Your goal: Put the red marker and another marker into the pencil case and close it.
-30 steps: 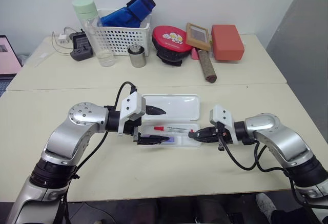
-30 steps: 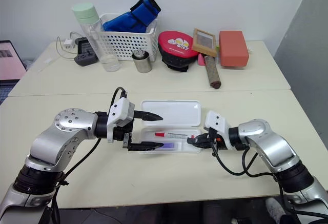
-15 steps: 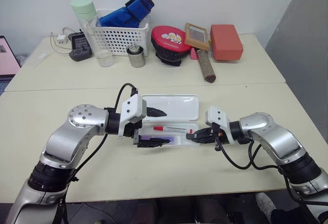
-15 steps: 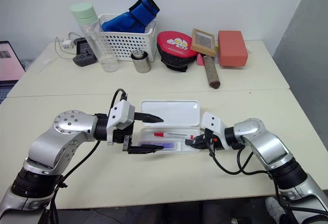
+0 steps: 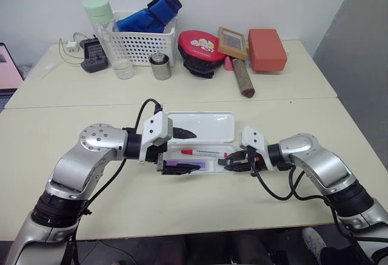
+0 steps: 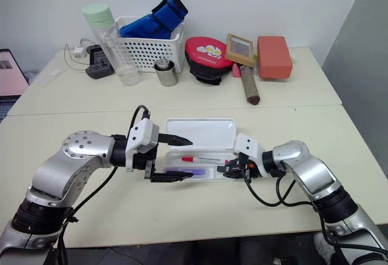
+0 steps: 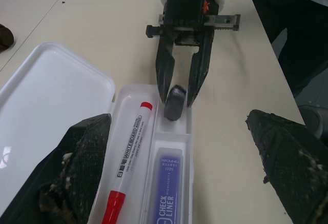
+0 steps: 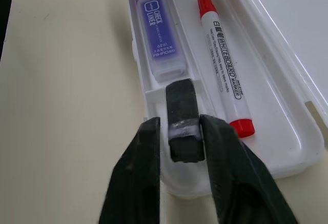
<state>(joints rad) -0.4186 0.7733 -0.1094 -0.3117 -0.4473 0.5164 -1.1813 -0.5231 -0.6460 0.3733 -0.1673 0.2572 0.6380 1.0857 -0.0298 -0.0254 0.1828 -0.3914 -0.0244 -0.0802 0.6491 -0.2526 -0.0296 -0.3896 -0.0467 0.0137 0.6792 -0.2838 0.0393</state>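
The pencil case (image 5: 209, 125) lies open in the middle of the table, lid folded away from me. In its near half lie the red marker (image 8: 223, 80) and the purple marker (image 8: 156, 34), side by side. My left gripper (image 5: 184, 151) hovers wide open over the case's left end, and its lower finger covers part of the purple marker. At the case's right end my right gripper (image 5: 224, 161) is open a little. Its fingers (image 8: 148, 147) flank a small dark block (image 7: 174, 103) resting in the end compartment.
Along the back stand a green-capped bottle (image 5: 106, 34), a white basket (image 5: 142, 46) with blue cloth, a metal tin (image 5: 161, 66), a red-and-black pouch (image 5: 200, 50), a wood-framed brush (image 5: 233, 42), a brown roll (image 5: 242, 78) and an orange block (image 5: 268, 50).
My right gripper's fingers have parted slightly around the dark block at the case's right end. The left arm and both markers have stayed put.
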